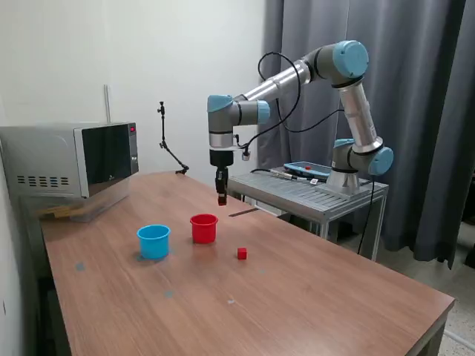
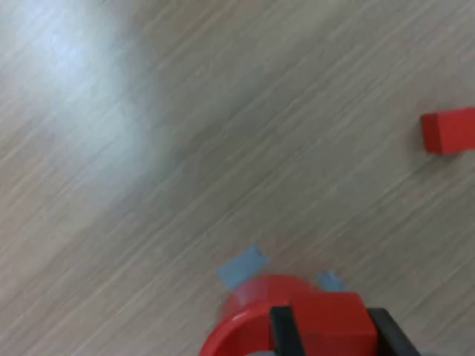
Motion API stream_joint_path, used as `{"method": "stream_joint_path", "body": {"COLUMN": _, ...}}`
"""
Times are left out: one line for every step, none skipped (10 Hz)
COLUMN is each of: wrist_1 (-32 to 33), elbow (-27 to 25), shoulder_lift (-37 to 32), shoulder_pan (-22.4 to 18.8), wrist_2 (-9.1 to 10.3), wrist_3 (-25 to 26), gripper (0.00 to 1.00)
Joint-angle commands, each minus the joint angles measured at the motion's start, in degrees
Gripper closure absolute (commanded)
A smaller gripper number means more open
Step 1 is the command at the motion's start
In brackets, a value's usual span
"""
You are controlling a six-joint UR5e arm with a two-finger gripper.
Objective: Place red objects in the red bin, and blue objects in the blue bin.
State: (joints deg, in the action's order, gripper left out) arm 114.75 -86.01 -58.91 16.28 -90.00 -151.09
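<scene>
Clamped between the tool's [image 1: 221, 199] two dark fingers [image 2: 282, 332] is a small red cube [image 2: 330, 323], and the whole thing hangs in the air above the desk [image 1: 312, 297], just to one side of the red cup [image 1: 204, 228]. In the wrist view the cube sits squarely between the fingers with the cup's rolled rim curving just beneath it, but the cube is to one side of the cup's mouth, not inside.

Going from the exterior view's left: a microwave [image 1: 70, 159] stands at the far corner of the desk. Next comes the light blue cup [image 1: 154, 241], upright on the wood. Just beside it, to the exterior view's right, is the red cup, also upright; the two are close but apart. From where I stand I cannot see into either cup.

Further right, a second red cube [image 1: 242, 254] lies alone on the desk, near the red cup yet clear of it. The wrist view shows it too, blurred, off to one side of the held cube.

Past the desk's far edge, the arm's base sits on a grey metal stand [image 1: 312, 194] in front of a dark curtain [image 1: 438, 111].
</scene>
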Motion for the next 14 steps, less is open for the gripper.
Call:
{"method": "stream_joint_path", "body": {"wrist_1": 1.0, "elbow": 0.3, "shoulder_lift": 0.5, "shoulder_pan": 1.4, "wrist_2": 0.0, "wrist_3": 0.4, "gripper": 1.0}}
{"method": "stream_joint_path", "body": {"wrist_1": 1.3, "elbow": 0.5, "shoulder_lift": 0.8, "shoulder_pan": 2.0, "wrist_2": 0.0, "wrist_3": 0.4, "gripper": 1.0}}
{"method": "stream_joint_path", "body": {"wrist_1": 1.3, "elbow": 0.5, "shoulder_lift": 2.1, "shoulder_pan": 2.2, "wrist_2": 0.09, "wrist_3": 0.4, "gripper": 1.0}}
{"method": "stream_joint_path", "body": {"wrist_1": 1.3, "elbow": 0.6, "shoulder_lift": 3.3, "shoulder_pan": 2.2, "wrist_2": 0.09, "wrist_3": 0.4, "gripper": 1.0}}
{"method": "stream_joint_path", "body": {"wrist_1": 1.3, "elbow": 1.5, "shoulder_lift": 4.3, "shoulder_pan": 2.2, "wrist_2": 0.18, "wrist_3": 0.4, "gripper": 1.0}}
{"method": "stream_joint_path", "body": {"wrist_1": 1.3, "elbow": 2.5, "shoulder_lift": 5.4, "shoulder_pan": 2.2, "wrist_2": 0.27, "wrist_3": 0.4, "gripper": 1.0}}
{"method": "stream_joint_path", "body": {"wrist_1": 1.3, "elbow": 3.3, "shoulder_lift": 6.1, "shoulder_pan": 2.2, "wrist_2": 0.27, "wrist_3": 0.4, "gripper": 1.0}}
{"method": "stream_joint_path", "body": {"wrist_1": 1.3, "elbow": 3.8, "shoulder_lift": 6.3, "shoulder_pan": 2.2, "wrist_2": 0.27, "wrist_3": 0.4, "gripper": 1.0}}
{"method": "stream_joint_path", "body": {"wrist_1": 1.3, "elbow": 4.3, "shoulder_lift": 6.3, "shoulder_pan": 2.2, "wrist_2": 0.27, "wrist_3": 0.4, "gripper": 1.0}}
{"method": "stream_joint_path", "body": {"wrist_1": 1.3, "elbow": 4.4, "shoulder_lift": 6.6, "shoulder_pan": 2.2, "wrist_2": 0.27, "wrist_3": 0.4, "gripper": 1.0}}
{"method": "stream_joint_path", "body": {"wrist_1": 1.4, "elbow": 4.6, "shoulder_lift": 7.2, "shoulder_pan": 2.1, "wrist_2": 0.27, "wrist_3": 0.4, "gripper": 1.0}}
{"method": "stream_joint_path", "body": {"wrist_1": 1.5, "elbow": 4.8, "shoulder_lift": 7.3, "shoulder_pan": 2.1, "wrist_2": 0.27, "wrist_3": 0.4, "gripper": 1.0}}
{"method": "stream_joint_path", "body": {"wrist_1": 2.0, "elbow": 5.0, "shoulder_lift": 7.3, "shoulder_pan": 2.1, "wrist_2": 0.27, "wrist_3": 0.4, "gripper": 1.0}}
{"method": "stream_joint_path", "body": {"wrist_1": 2.1, "elbow": 5.0, "shoulder_lift": 7.3, "shoulder_pan": 2.2, "wrist_2": 0.18, "wrist_3": 0.4, "gripper": 1.0}}
